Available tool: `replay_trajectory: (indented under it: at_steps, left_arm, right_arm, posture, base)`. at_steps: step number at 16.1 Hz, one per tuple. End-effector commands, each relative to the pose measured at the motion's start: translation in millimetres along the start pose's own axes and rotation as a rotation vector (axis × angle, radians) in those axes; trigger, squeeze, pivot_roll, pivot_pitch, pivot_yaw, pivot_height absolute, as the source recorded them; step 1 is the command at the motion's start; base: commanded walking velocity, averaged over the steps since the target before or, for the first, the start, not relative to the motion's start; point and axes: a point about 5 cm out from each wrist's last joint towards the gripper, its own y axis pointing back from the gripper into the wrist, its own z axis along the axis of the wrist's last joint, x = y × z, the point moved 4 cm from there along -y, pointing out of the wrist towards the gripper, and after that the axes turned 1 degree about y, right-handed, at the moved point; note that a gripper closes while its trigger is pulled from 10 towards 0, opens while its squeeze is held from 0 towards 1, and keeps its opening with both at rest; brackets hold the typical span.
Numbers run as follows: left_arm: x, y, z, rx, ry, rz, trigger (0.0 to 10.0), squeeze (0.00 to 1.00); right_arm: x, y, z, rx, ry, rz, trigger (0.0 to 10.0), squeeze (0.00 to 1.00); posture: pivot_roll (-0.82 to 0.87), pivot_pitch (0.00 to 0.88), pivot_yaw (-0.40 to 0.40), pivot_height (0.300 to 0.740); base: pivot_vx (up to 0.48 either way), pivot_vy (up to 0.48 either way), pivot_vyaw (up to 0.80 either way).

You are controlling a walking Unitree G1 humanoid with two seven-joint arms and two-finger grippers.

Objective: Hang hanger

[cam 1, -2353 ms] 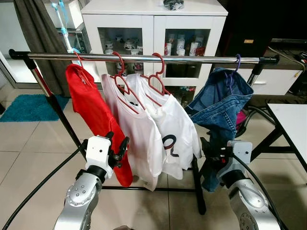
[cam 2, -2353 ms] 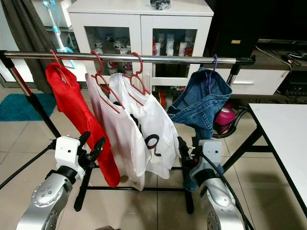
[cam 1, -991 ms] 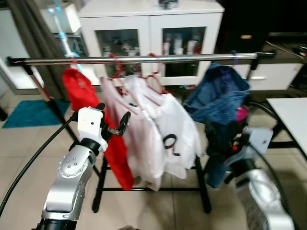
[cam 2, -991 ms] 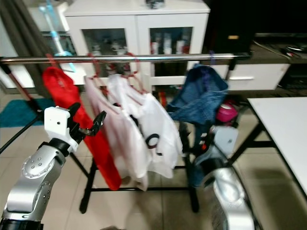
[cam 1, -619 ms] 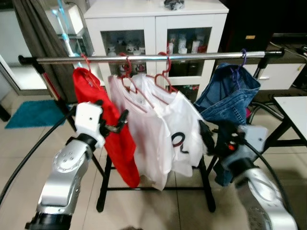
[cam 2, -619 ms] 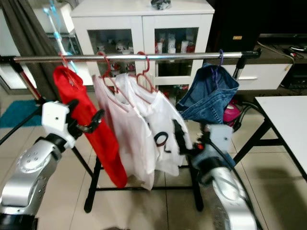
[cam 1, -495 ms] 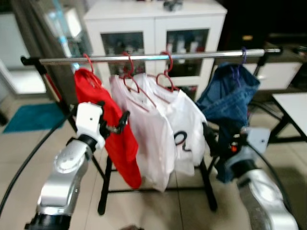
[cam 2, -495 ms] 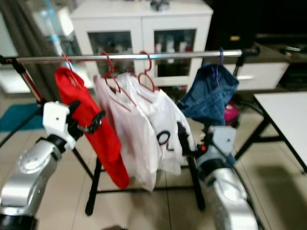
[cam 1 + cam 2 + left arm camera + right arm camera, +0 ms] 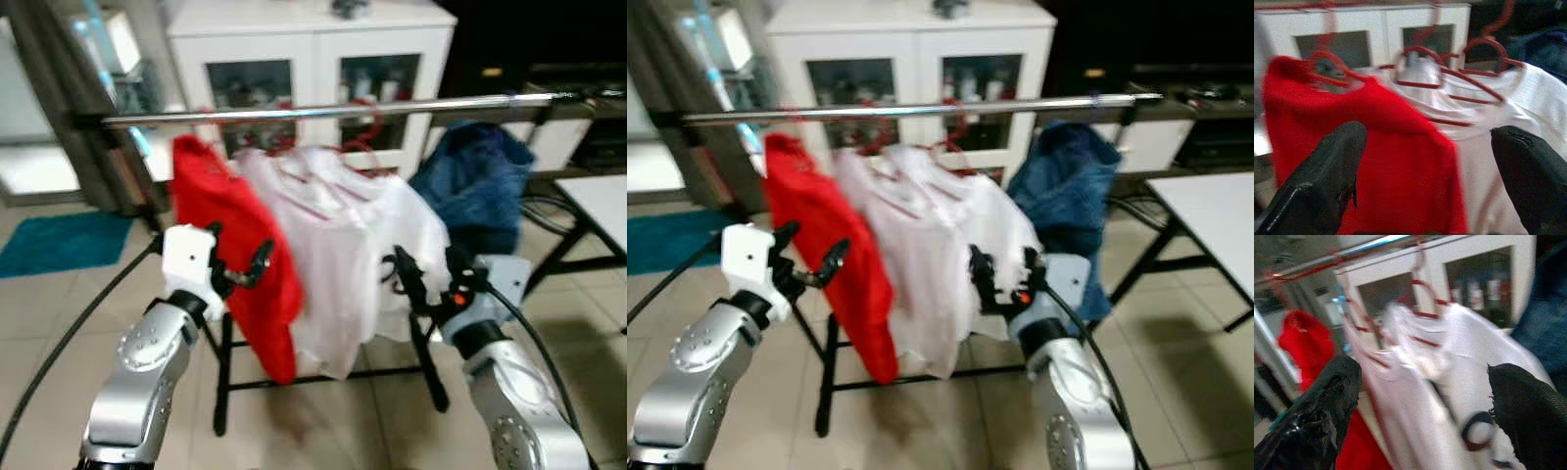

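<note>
A steel clothes rail (image 9: pixel 323 111) crosses the blurred eye views. On it hang a red shirt (image 9: pixel 240 235), two white shirts (image 9: pixel 343 235) and a blue denim garment (image 9: pixel 475 186), the shirts on red hangers (image 9: pixel 1415 54). My left gripper (image 9: pixel 238 259) is open in front of the red shirt's lower half, holding nothing. My right gripper (image 9: pixel 428 269) is open at the right edge of the white shirts, also holding nothing. In the wrist views, the left gripper (image 9: pixel 1427 134) faces the red and white shirts, and the right gripper (image 9: pixel 1422 372) faces the white shirts.
Behind the rail stands a white cabinet (image 9: pixel 304 59) with glass doors. A white table (image 9: pixel 598 196) is at the right and a teal rug (image 9: pixel 59 240) lies on the tiled floor at the left. The rack's black legs (image 9: pixel 431 372) reach the floor.
The whole picture has shifted and blurred, so the camera moved. My right gripper now stands before the white shirts rather than the denim. Both grippers stay open.
</note>
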Motion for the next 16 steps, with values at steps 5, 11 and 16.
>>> replay_trajectory:
  at_steps: [5, 11, 16]
  left_arm:
    - [-1.7, -5.1, 7, -0.003, -0.036, 0.003, 10.0, 0.93]
    - [-6.0, -3.2, 7, 0.005, -0.076, -0.029, 10.0, 0.94]
    - [-7.4, -3.7, 8, 0.012, -0.079, -0.058, 10.0, 0.95]
  right_arm:
    - [12.1, -0.8, 2, 0.002, 0.062, 0.085, 10.0, 1.0]
    - [7.4, -7.8, 10, -0.038, 0.075, 0.056, 10.0, 1.0]
    - [0.9, -14.3, 25, -0.095, 0.117, -0.011, 10.0, 1.0]
  posture:
    - [-0.09, 0.0, 0.067, 0.74]
    - [-0.07, 0.0, 0.047, 0.74]
    - [-0.06, 0.0, 0.048, 0.74]
  base:
    - [0.0, 0.0, 0.8]
    - [0.0, 0.0, 0.79]
    - [0.0, 0.0, 0.13]
